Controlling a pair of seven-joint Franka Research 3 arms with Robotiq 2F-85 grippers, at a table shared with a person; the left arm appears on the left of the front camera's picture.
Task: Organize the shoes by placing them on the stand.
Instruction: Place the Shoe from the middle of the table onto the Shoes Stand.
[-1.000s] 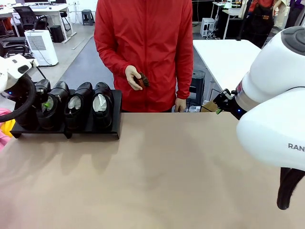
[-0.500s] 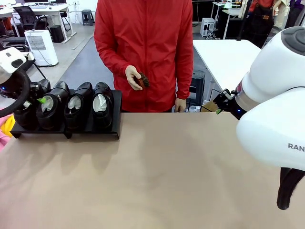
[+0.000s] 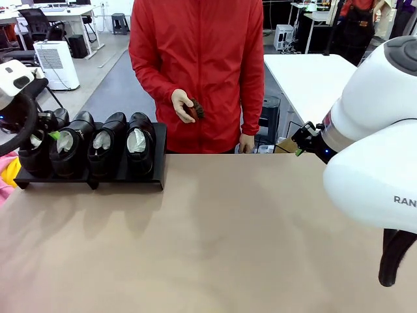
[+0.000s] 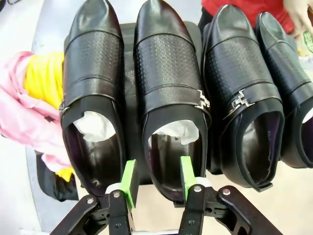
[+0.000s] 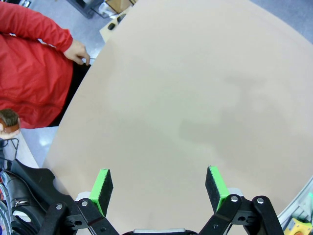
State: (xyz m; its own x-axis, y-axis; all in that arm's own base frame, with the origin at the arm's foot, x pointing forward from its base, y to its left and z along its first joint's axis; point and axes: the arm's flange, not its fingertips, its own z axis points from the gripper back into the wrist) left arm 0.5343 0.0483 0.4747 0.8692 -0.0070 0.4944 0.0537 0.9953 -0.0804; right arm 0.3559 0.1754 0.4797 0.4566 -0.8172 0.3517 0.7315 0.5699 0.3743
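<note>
Four shoes [image 3: 91,147] stand abreast on the stand [image 3: 156,171] (far left of desk [image 3: 228,235]); left hand [image 4: 157,177] part-open, empty; right hand [image 5: 159,188] wide, empty.

I see four shoes [image 4: 168,88] of glossy black leather, smooth at the toes and pin-punched across the vamp, with small bright metal buckles at the sides. Crumpled white paper [image 4: 175,131] sits inside them, matt and creased. The stand [image 3: 124,177] under them looks matt black, flat and hard. The table [image 3: 221,241] is a smooth, matt tan surface with a soft sheen. My left gripper [image 4: 157,177] has matt black frames with smooth green pads [image 4: 129,178]. The person's jacket [image 3: 195,59] is red cloth, faintly shiny.
</note>
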